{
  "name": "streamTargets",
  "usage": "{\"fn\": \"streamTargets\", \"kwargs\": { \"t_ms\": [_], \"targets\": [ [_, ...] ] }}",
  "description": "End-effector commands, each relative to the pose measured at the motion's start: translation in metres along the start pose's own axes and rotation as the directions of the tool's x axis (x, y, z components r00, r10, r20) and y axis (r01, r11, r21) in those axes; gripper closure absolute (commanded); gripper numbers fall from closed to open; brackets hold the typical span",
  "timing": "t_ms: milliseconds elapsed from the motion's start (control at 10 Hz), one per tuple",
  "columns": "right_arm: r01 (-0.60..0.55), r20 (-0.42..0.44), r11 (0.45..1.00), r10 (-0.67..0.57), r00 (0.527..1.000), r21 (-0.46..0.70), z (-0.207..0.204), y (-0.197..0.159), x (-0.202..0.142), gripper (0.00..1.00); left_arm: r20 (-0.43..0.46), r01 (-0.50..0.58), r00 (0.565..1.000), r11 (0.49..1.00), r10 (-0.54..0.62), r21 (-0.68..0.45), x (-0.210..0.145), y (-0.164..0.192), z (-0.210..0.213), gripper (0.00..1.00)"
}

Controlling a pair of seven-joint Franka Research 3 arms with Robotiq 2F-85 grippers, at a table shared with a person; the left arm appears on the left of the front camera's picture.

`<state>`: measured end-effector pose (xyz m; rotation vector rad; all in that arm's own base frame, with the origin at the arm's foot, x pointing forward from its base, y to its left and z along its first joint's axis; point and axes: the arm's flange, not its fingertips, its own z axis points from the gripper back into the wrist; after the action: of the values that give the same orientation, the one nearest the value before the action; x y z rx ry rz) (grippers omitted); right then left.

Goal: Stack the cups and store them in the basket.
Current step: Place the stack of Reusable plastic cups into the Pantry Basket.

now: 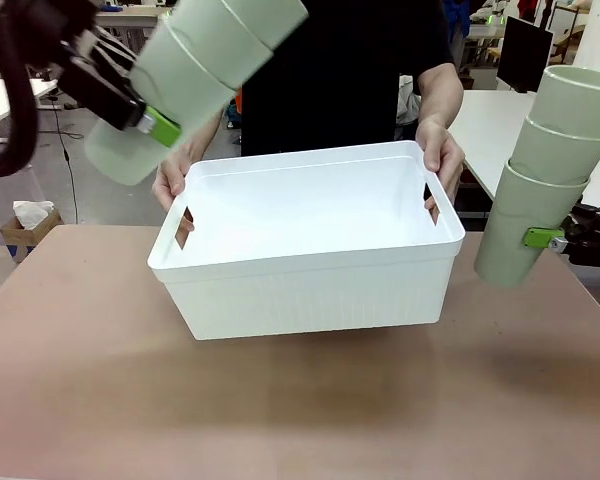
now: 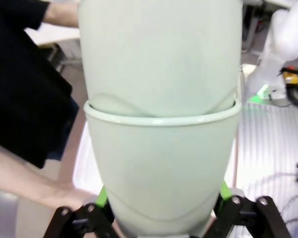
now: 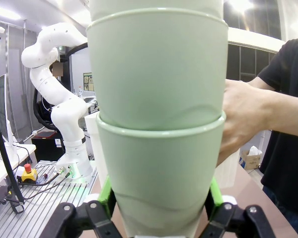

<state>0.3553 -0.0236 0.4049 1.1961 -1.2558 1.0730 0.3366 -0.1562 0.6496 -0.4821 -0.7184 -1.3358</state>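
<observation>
- Cups: six pale mint-green, tall, tapered plastic tumblers, nested in two stacks of three, with both stacks held in the air.
- Left stack: three tiers can be counted in the front view. It is tilted steeply, with the rims pointing up toward picture right, above the basket's far left corner.
- Left gripper: its green pads are clamped on the outermost cup near its base.
- Right stack: three tiers, close to upright with the rims up, beside the basket's right short side and apart from it.
- Right gripper: it grips the lowest cup near the bottom between its green pads.
- Basket: one large white rectangular plastic bin with a rolled rim, ribbed lower walls and two slot handles, held up by the person above the middle of the brown table.
- Person's hands: two, one at the far left corner of the rim and the other at the far right corner.
- Writing: a small wall sign is too small to read.
</observation>
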Motion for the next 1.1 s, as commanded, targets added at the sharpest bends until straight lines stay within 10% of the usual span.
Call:
{"fn": "streamTargets", "kwargs": {
  "t_ms": [0, 1000],
  "targets": [
    [-0.010, 0.006, 1.000, 0.010, 1.000, 0.001, 0.000, 0.001, 0.003, 0.14, -0.081, -0.006, 0.997, 1.000, 0.006, 0.009, 0.024, 0.004, -0.019, 0.13],
    [-0.010, 0.006, 1.000, 0.010, 1.000, 0.001, 0.000, 0.001, 0.003, 0.14, -0.417, 0.006, 0.909, 1.000, 0.006, 0.027, 0.075, 0.036, -0.155, 0.13]
  ]
}}
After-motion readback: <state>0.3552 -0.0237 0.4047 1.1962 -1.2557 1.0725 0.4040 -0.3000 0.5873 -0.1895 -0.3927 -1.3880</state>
